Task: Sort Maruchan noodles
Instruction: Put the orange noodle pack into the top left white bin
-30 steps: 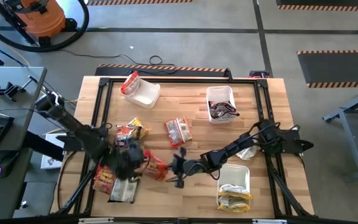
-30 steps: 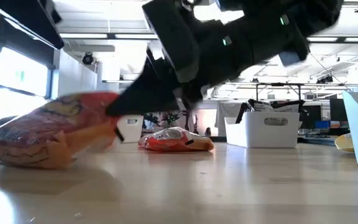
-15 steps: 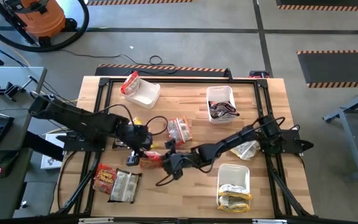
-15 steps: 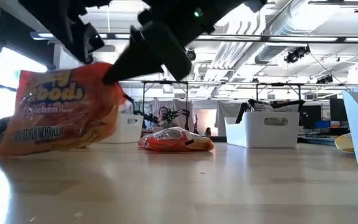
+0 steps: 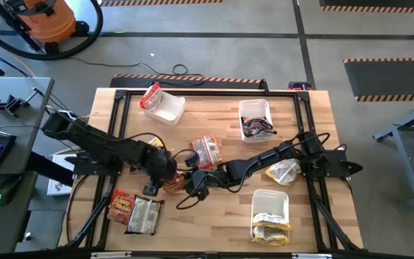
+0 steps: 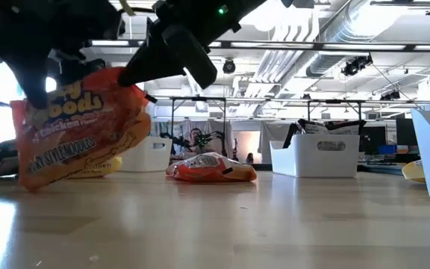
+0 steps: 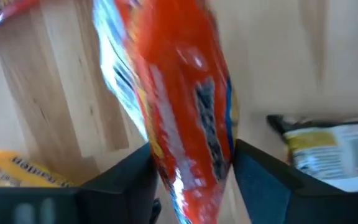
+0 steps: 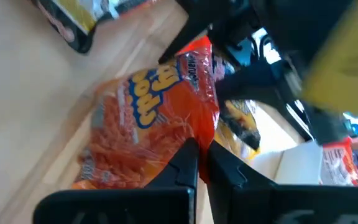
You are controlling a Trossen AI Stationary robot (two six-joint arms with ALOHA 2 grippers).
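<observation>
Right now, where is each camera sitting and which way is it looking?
High view: above the table, looking straight down; both dark arms show.
Low view: at table-top height, looking level into the room; the arms come in from above.
Left wrist view: on the left arm, looking past its spread fingers at the orange noodle packet.
Right wrist view: on the right arm, looking past its shut fingers.
Shared: all four show that orange noodle packet, pinched by the right gripper beside the left gripper.
</observation>
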